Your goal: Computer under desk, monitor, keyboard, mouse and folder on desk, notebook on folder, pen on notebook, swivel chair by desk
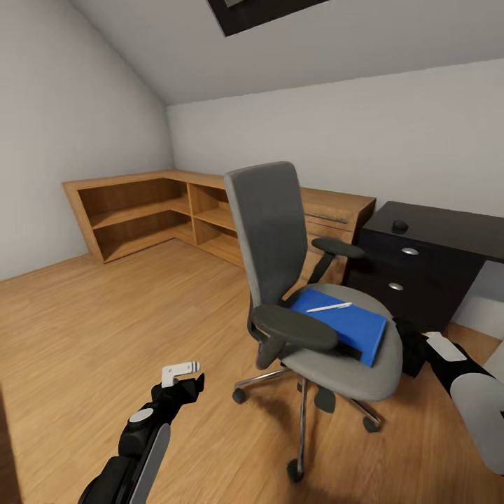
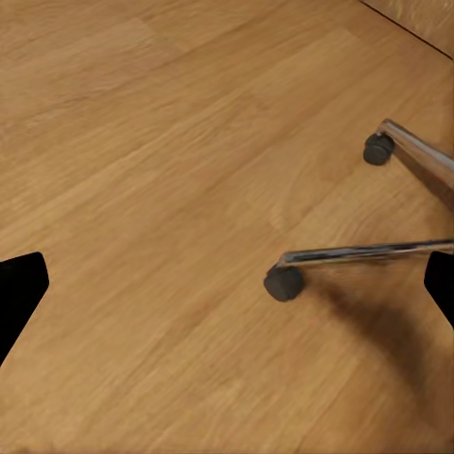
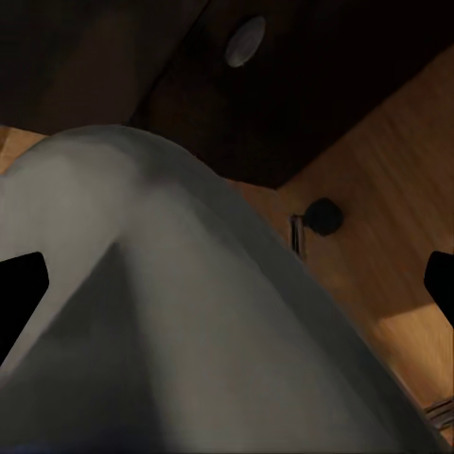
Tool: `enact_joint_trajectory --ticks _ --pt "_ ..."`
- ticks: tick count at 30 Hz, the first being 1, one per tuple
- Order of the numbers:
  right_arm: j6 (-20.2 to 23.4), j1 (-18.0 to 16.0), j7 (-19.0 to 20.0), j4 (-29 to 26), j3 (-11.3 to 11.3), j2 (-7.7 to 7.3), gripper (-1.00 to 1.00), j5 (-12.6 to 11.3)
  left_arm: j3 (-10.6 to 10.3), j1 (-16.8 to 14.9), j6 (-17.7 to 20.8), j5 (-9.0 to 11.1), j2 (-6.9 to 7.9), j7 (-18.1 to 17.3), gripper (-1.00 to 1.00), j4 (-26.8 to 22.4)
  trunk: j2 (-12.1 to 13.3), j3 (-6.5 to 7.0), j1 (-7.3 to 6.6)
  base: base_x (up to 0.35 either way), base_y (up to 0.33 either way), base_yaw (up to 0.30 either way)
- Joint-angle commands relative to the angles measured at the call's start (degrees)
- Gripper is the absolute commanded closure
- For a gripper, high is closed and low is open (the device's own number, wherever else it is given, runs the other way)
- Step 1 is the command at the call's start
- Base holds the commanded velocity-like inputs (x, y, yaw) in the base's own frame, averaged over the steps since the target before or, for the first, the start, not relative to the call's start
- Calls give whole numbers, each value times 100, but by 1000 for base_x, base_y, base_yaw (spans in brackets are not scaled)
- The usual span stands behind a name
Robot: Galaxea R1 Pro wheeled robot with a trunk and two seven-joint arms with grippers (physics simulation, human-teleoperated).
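Currently folder [image 1: 341, 323] lies on swivel chair [image 1: 329, 336] seat at frame centre, pen [image 1: 329, 307] on top. Right gripper [image 1: 409, 346] beside seat edge, likely lining up; fingers spread. Left gripper [image 1: 183, 378] idle, lower left, fingers spread.

swivel chair [image 1: 318, 294], folder [image 1: 343, 325], pen [image 1: 329, 307] on top

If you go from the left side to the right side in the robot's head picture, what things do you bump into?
Wooden shelves → left end effector → swivel chair with the blue folder and pen on its seat → black drawer cabinet → right arm.
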Motion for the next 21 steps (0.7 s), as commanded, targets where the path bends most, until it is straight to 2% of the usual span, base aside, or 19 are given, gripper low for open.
enact_joint_trajectory --ticks 1,10,21 --pt "27 -1 -38 -14 -11 2 -100 -42 -8 -3 20 61 1 52 -100 -8 -2 -6 -1 0 0 0" --pt "33 -1 -38 -6 -16 -5 -100 -42 -8 -3 20 61 1 52 -100 -8 -2 -6 -1 -22 0 0" --pt "29 -1 -38 -1 -17 -3 -100 -37 -9 -3 20 61 1 52 -100 -11 -2 -6 -1 -236 0 0"
